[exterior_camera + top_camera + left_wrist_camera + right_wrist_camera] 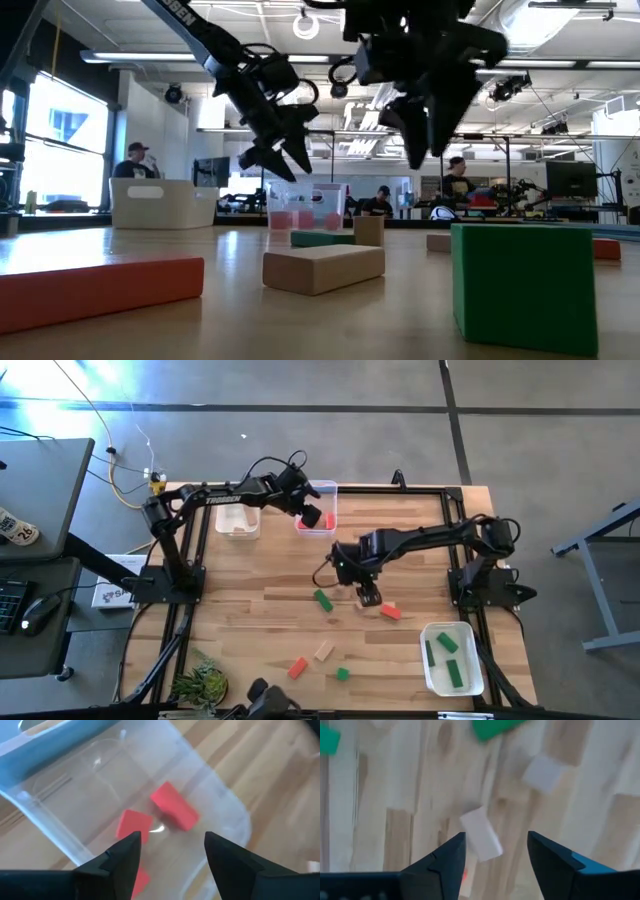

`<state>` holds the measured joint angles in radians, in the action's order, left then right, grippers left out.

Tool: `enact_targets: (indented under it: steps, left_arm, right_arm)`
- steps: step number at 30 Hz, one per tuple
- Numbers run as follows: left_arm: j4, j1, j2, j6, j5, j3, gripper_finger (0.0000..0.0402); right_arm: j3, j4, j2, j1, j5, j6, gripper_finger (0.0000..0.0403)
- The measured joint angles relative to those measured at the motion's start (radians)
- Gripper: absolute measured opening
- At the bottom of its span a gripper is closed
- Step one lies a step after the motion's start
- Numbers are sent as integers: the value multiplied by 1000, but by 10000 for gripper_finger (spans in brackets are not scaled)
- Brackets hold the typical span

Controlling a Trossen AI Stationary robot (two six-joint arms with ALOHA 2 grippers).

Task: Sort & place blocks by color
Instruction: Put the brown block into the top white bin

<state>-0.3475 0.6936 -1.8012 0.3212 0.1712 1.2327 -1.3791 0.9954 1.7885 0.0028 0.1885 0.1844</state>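
Observation:
My left gripper (312, 512) hangs open over a clear tub (330, 492) near the table's far edge. Three red blocks lie in that tub; the largest (172, 812) and a second one (134, 825) show between my fingers in the left wrist view. My right gripper (368, 596) hovers open above the middle of the table, between a green bar (322, 600) and a red block (390, 612). In its wrist view a plain wood block (481, 840) lies on the table between the fingertips, which do not touch it. Nearer the front lie a plain bar (323, 651), a red bar (297, 667) and a green cube (343, 674).
A white tub (238, 520) stands left of the clear one. Another white tub (462, 680), holding green blocks (448, 643), sits at the table's near right corner. A small plant (203, 682) stands at the near left corner. People and desks show in the room beyond the table.

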Motion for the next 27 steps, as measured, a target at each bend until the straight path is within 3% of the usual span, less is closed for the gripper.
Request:
enact_targets:
  steps: [7, 16, 27]
  left_arm:
    - [-4, -6, 88, 1, 100, 0, 203]
    - [-63, -58, 221, -8, 108, 0, 202]
    - [-136, -136, 327, -19, 73, 0, 202]
  right_arm:
    - [143, -56, 0, 89, -97, -20, 200]
    - [220, -166, 0, 160, -211, -28, 199]
    - [316, -281, 0, 133, -184, -27, 199]
